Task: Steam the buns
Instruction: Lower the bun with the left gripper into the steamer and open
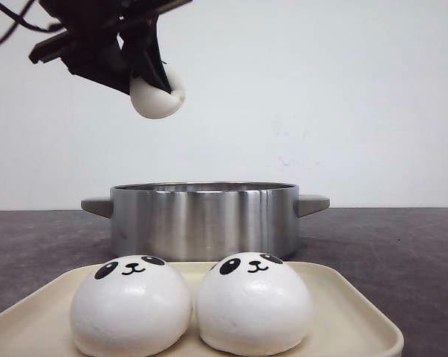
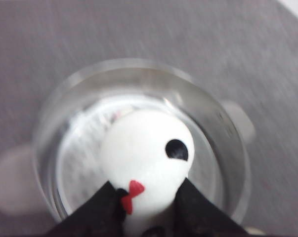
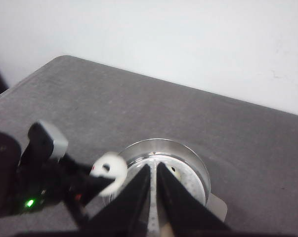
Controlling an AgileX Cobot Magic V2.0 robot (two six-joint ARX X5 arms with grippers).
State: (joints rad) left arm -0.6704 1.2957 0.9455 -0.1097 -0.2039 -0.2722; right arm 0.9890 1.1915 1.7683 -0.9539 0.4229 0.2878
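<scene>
- Step in hand, as I judge it: loading buns into the pot. The left gripper pinches one bun high above the pot's left side.
- Next move calls for lowering it inside the rim before release.
- The right gripper hangs above the pot, nearly closed and empty.
- Count: two buns on the tray on the counter, one held, apparently one in the pot; one pot, one tray.

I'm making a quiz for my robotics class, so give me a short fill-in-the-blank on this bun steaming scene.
1. The left hand holds a bun above the steel ____.
2. On the beige tray sit ____ panda buns.
3. The right hand has its fingers close together and holds ____.

Missing words: pot; two; nothing
</scene>
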